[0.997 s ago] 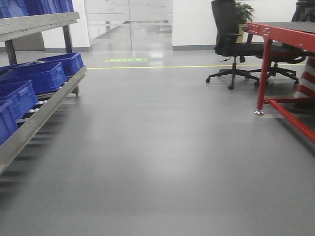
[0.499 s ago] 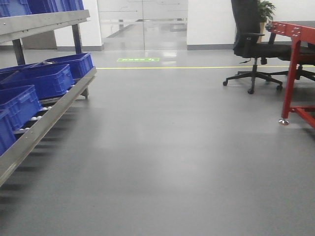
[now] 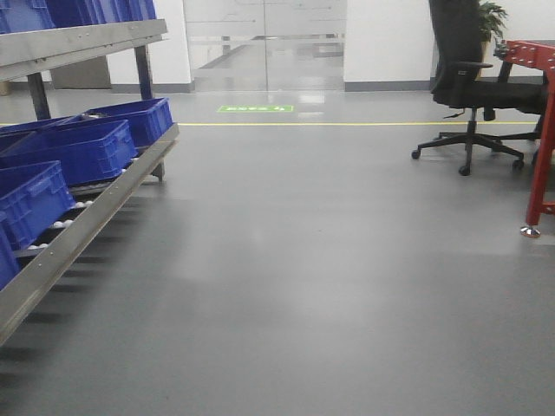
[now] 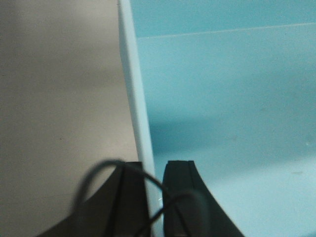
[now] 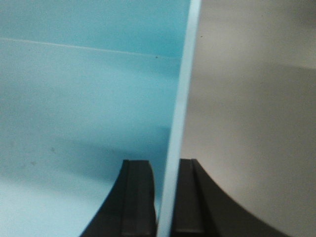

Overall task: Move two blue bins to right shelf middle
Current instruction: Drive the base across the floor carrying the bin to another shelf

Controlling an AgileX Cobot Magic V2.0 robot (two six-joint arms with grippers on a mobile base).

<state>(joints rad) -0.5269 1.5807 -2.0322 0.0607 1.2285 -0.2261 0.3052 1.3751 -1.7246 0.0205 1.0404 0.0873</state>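
You've got the left gripper clamped on a wall rim of the pale blue bin, one finger inside, one outside. The right gripper is pinched the same way on the opposite-side rim. Both wrist views show smooth bin interior on one side of the wall and blurred grey floor on the other. Can't tell from these whether it's one bin or two nested. The bin doesn't show in the front camera. Ahead of you is an open grey floor, glossy, with faint reflections. On the left, a metal roller rack slopes along the frame edge, carrying dark blue bins on the lower level and more on the upper shelf. A yellow floor line crosses the far end, with a green floor marking just beyond it, before the glass doors. On the right are a black office chair, a red table frame at the edge and a plant behind.
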